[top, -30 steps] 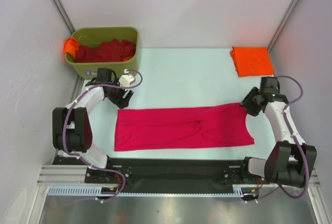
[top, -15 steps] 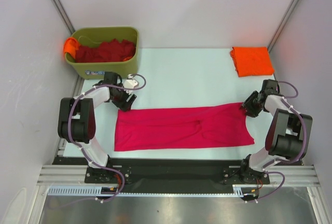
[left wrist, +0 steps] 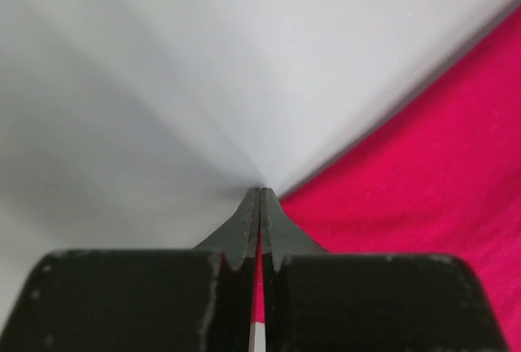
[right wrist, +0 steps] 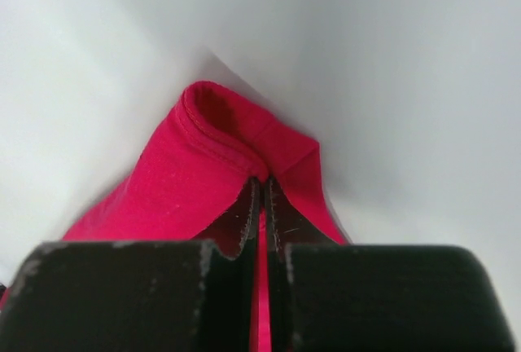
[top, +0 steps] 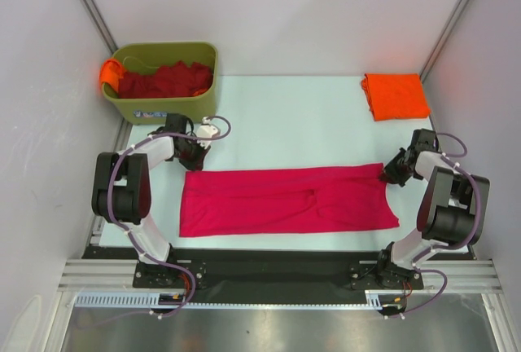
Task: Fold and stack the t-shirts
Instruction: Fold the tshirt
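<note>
Base plate: black base plate (top: 277,262) runs along the near table edge w/ both arms bolted on it, as I see it from the top cam.
Tee: crimson-pink tee (top: 285,201) lies flat just past that plate, a long band stretched left to right btwn the two arms, on the pale table (top: 293,116).
Left gripper: left gripper (top: 194,163) is down at the tee's far-left corner. On my left wrist cam the fingers (left wrist: 244,230) are pressed together, tips right on the cloth edge, w/ a thin pink sliver in the slit btwn them. I read it as pinching the tee's edge.
Right gripper: right gripper (top: 387,173) is down at the tee's far-right corner. On my right wrist cam the fingers (right wrist: 241,222) are clamped on the cloth, and the stitched hem bunches up in a small hump just past the tips.
Bin: olive-green bin (top: 167,108) sits at the far-left corner, beyond the left arm, holding dark red tees (top: 163,81) in a heap. An orange cloth (top: 109,71) hangs over its left rim.
Orange tee: folded orange tee (top: 395,95) lies flat at the far-right corner, well apart from the pink one.
</note>
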### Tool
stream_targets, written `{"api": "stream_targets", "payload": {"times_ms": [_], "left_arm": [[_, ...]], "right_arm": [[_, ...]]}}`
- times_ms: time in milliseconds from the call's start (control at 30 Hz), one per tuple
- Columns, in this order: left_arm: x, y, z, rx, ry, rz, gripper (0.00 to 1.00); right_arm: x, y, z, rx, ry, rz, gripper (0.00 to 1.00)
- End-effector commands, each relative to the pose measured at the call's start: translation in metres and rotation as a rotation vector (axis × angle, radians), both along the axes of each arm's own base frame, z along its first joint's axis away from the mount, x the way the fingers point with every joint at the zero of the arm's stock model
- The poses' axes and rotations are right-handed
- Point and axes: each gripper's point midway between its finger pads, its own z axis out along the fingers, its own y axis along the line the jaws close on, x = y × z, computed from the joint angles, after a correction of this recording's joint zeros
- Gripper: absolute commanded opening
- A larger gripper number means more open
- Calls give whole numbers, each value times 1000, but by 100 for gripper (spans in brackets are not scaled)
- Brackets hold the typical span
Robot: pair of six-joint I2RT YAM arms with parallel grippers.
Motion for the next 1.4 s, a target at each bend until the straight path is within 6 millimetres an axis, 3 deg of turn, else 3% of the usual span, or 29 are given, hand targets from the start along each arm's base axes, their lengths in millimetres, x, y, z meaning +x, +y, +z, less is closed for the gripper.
{"api": "stream_targets", "payload": {"times_ms": [0, 200, 300, 367, 400, 433, 533, 600, 667, 700, 733, 800, 833, 1100, 1267, 1367], "left_arm": [[19, 12, 5, 21, -36, 84, 0], [27, 19, 14, 17, -68, 141, 0], [25, 17, 13, 8, -65, 135, 0], [25, 17, 13, 10, -63, 126, 0], [25, 15, 13, 3, -63, 123, 0], [25, 14, 14, -6, -61, 115, 0], [23, 10, 15, -22, -56, 105, 0], [22, 9, 16, -29, -55, 102, 0], [21, 8, 18, -33, -58, 95, 0], [21, 8, 18, -31, -61, 93, 0], [20, 8, 17, -31, -60, 90, 0], [20, 9, 18, -28, -66, 91, 0], [19, 9, 17, -26, -65, 91, 0], [14, 13, 15, -2, -49, 92, 0], [5, 19, 18, 26, -56, 76, 0], [-2, 23, 17, 32, -52, 75, 0]], "right_arm": [[-12, -15, 14, -65, 7, -27, 0], [-34, -11, 22, -58, 55, -33, 0], [-34, -6, 24, -42, 31, -29, 0], [-21, -2, 24, -17, -16, 0, 4], [-16, 0, 24, -15, -24, 11, 7], [-12, -2, 24, -22, -23, 16, 21], [-9, -11, 19, -41, 19, 13, 43], [-11, -16, 25, -62, 26, 9, 45], [-24, -19, 30, -94, 55, -12, 44], [-29, -23, 41, -126, 30, -31, 43], [-42, -19, 37, -123, 57, -37, 43], [-51, -14, 47, -120, 16, -68, 41], [-60, -10, 40, -108, 28, -75, 41], [-75, -9, 45, -94, 58, -122, 34], [-111, -7, 48, -65, 128, -293, 45], [-130, -9, 35, -15, 185, -434, 47]]}}
